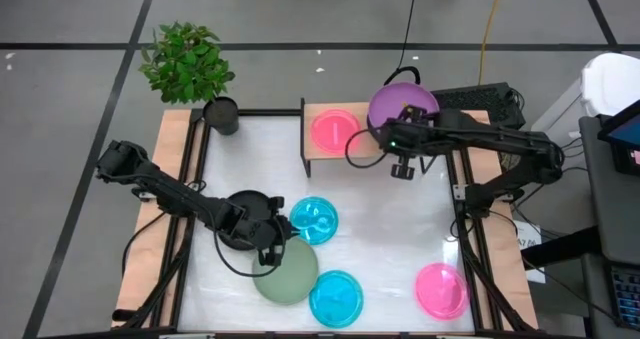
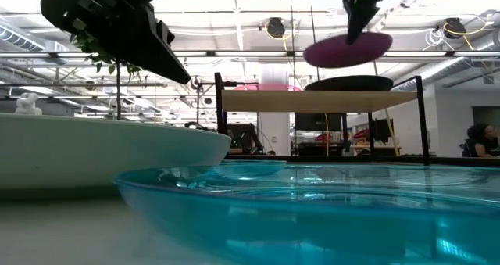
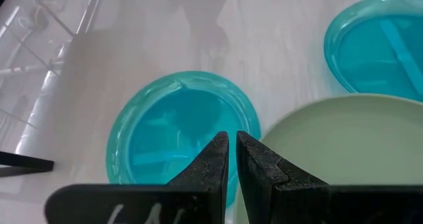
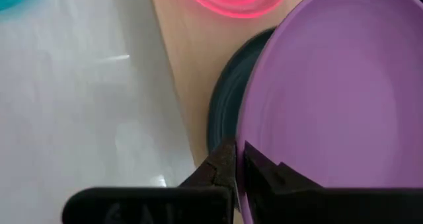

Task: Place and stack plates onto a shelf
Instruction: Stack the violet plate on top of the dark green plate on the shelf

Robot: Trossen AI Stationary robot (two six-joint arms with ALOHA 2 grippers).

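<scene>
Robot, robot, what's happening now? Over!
Right gripper shut on purple plate, above dark plate on shelf. Left gripper nearly shut, empty, over cyan plate.

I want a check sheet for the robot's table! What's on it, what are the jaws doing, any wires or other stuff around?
Surface: white table, bare between plates.
Job's things: shelf holds pink plate and dark plate; purple plate above it; two cyan plates, green plate, second pink plate on table.
Clutter: potted plant.
Grippers: right gripper jaws shut on purple plate; left gripper near green plate, nearly shut, holding nothing.
Cables: on the floor behind the table.
Surroundings: tiled floor.
</scene>
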